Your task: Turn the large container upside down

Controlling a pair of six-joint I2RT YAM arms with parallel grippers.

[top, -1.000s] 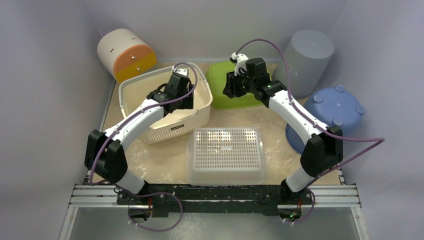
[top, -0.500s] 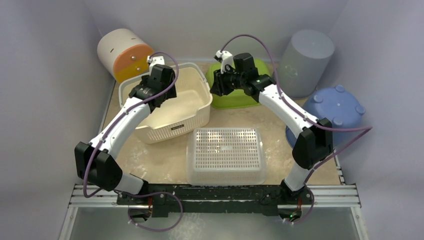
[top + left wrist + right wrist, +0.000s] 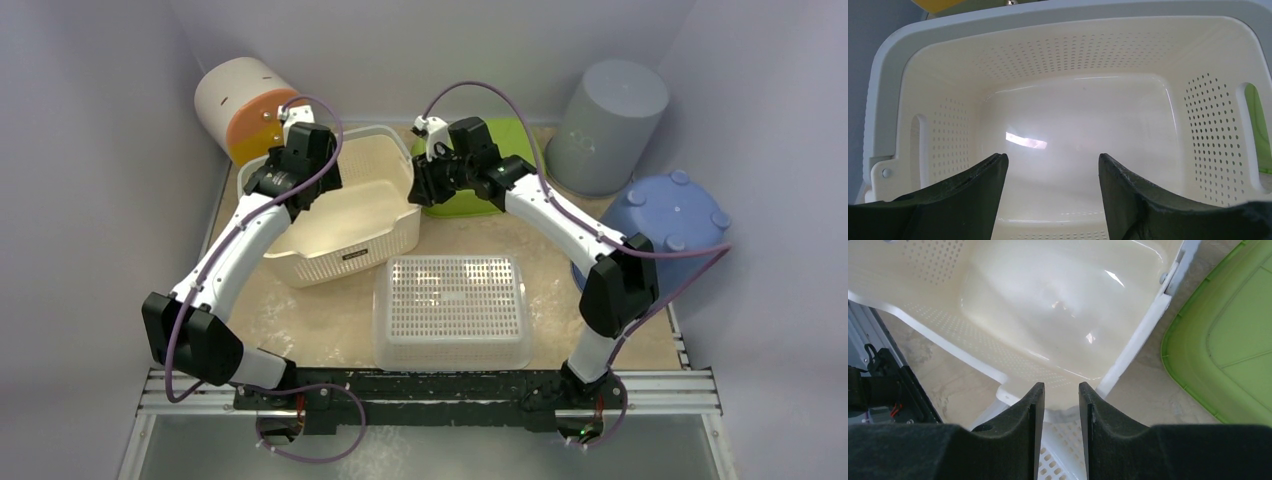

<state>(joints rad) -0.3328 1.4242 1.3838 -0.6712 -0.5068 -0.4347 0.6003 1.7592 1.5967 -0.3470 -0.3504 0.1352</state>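
The large container is a cream perforated basket standing upright at the back left of the table. My left gripper is open over its back left part; in the left wrist view the wide-apart fingers frame the empty inside of the basket. My right gripper hangs over the basket's right rim. In the right wrist view its fingers stand a narrow gap apart above the rim's corner and hold nothing, with the basket just beyond them.
A clear perforated basket lies upside down at the front centre. A green tray lies right of the cream basket and also shows in the right wrist view. A grey bin, a blue tub and a white-orange drum ring the back.
My left gripper has moved up and a little left and back over the basket. My right gripper has moved left, from over the green tray to the basket's right rim.
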